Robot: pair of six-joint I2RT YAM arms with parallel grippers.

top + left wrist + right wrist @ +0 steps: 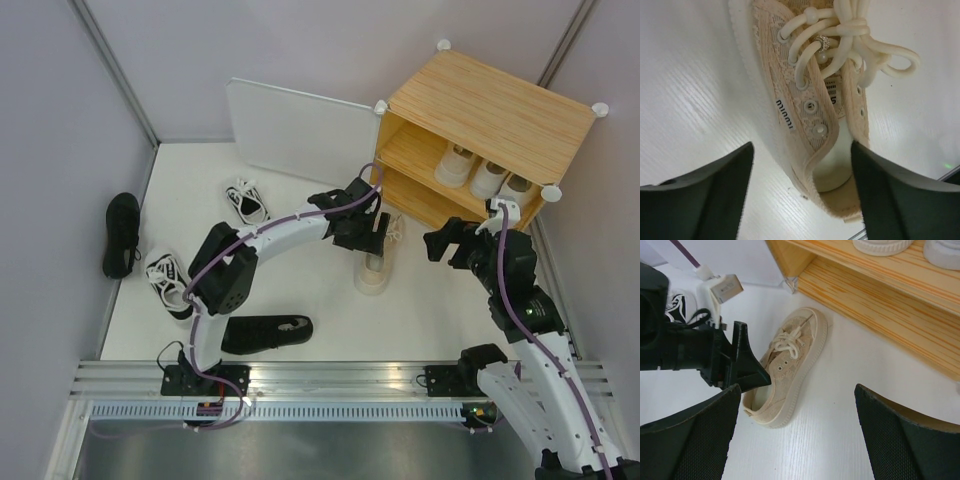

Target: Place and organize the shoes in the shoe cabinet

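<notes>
Shoes lie scattered over the white table [430,310], and only some are put away. Nearest the arm bases lies a black shoe [266,333]. To its left is a white shoe with black trim [168,284]. Further back a second black shoe [121,233] lies by the left wall, and another trimmed shoe [247,201] sits near the door.

In the middle, the cream shoe [790,365] stands on its sole just in front of the cabinet, toe toward it. The left gripper [801,146] hangs over its heel end with the fingers apart, one on each side of the collar. Neither touches the shoe, as far as the wrist view shows. The right gripper [800,440] is spread wide and holds nothing. It hovers near the shoe on the cabinet side and points at it.

Beyond stands the cabinet [490,105], its white door [300,130] swung open. Three pale shoes [490,178] sit in a row on the upper shelf. The lower shelf [880,305] shows bare wood where it can be seen.

The step in hand looks like getting the cream shoe into the cabinet. The next move probably calls for one gripper to close firmly on the shoe's sides. It would then lift the shoe clear of the table and slide it toe-first onto the lower shelf, keeping it level under the upper board.
</notes>
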